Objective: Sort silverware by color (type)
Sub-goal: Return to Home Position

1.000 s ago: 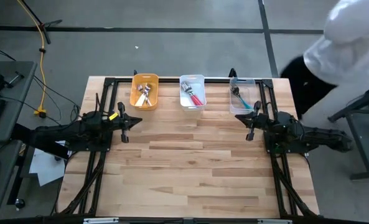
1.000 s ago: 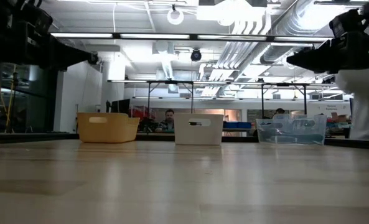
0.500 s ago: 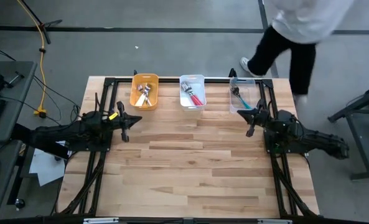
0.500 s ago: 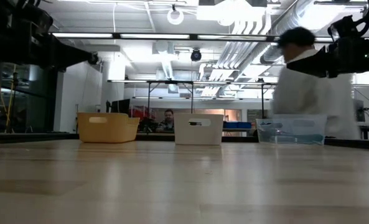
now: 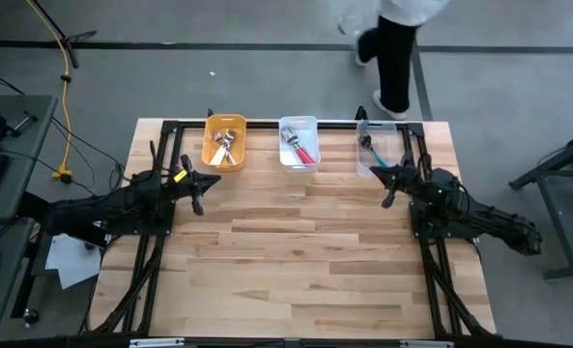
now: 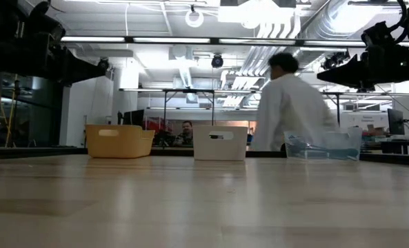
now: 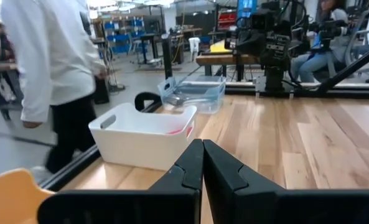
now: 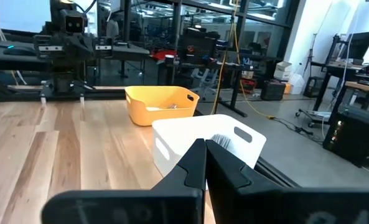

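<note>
Left gripper (image 5: 197, 191) was found pinched shut, empty, near the yellow bin (image 5: 225, 166). Spoons (image 5: 303, 150) were held in it, forks in the white bin (image 5: 299, 166) and the clear bin (image 5: 377, 124). Right gripper (image 5: 388, 191), likewise shut and empty, was beside the clear bin, which could be clipped in withdrawal. Forks were shown from above only; the low view probably hid them.

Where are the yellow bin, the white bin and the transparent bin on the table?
yellow bin (image 6: 119, 143), low view, front wall.
white bin (image 6: 220, 146), low view, front wall below the handle slot.
transparent bin (image 6: 323, 146), low view, front wall.
</note>
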Robot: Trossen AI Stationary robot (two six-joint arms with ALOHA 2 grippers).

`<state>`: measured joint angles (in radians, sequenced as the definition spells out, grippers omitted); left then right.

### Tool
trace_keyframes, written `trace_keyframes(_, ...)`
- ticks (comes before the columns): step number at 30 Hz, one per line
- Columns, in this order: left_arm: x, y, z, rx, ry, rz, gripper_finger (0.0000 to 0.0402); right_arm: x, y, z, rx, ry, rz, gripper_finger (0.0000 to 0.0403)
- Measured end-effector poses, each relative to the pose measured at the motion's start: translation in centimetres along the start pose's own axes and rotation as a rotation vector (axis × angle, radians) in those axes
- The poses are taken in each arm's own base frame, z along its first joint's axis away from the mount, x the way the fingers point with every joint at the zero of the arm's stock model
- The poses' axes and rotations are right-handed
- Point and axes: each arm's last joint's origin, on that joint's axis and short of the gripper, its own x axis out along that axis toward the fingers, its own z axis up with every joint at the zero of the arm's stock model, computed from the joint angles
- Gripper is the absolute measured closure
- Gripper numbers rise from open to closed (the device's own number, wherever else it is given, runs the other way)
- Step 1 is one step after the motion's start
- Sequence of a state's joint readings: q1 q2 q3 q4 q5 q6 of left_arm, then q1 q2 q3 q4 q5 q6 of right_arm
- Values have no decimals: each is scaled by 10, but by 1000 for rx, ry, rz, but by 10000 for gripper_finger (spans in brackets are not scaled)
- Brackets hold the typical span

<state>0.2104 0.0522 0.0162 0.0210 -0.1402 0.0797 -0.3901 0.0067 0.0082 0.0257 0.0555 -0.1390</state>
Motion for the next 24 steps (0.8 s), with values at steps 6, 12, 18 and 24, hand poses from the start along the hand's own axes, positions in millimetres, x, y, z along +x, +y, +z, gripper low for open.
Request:
trace_keyframes(6,2,0,-2,-15,27,-2,401,0,-1,0,9,2,-14,403)
trace_keyframes(12,2,0,-2,-72,22,0,401,0,-1,0,8,2,-14,403)
trace_keyframes(18,2,0,1,-46,-5,17,401,0,-1,0,8,2,-14,403)
trace_keyframes(24,2,0,-1,-47,19,28,401,0,-1,0,8,2,-14,403)
